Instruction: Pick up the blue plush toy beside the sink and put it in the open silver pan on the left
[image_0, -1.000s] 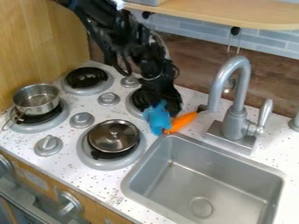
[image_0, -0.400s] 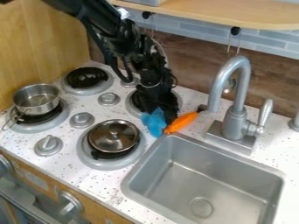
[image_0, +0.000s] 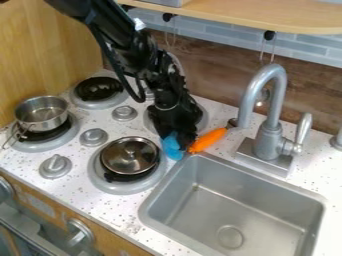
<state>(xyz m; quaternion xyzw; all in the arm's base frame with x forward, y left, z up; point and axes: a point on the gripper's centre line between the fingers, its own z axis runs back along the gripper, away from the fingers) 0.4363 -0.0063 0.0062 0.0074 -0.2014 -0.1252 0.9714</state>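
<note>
The black gripper (image_0: 179, 137) hangs low over the counter, between the back right burner and the sink's upper left corner. At its lower end is a blue object (image_0: 172, 146), partly covered by the gripper. An orange-handled tool (image_0: 208, 140) lies just to the right, its dark end pointing toward the faucet and its near tip close to the gripper and the blue object. How the fingers stand around the blue object is hidden.
A lidded metal pan (image_0: 129, 155) sits on the front right burner, left of the gripper. A steel pot (image_0: 43, 114) stands on the front left burner. The sink (image_0: 234, 200) and grey faucet (image_0: 270, 120) are at the right.
The gripper has come down and slightly left and toward the front. It now covers more of the blue object, which shows less and appears slightly left. The orange tool stays in place.
</note>
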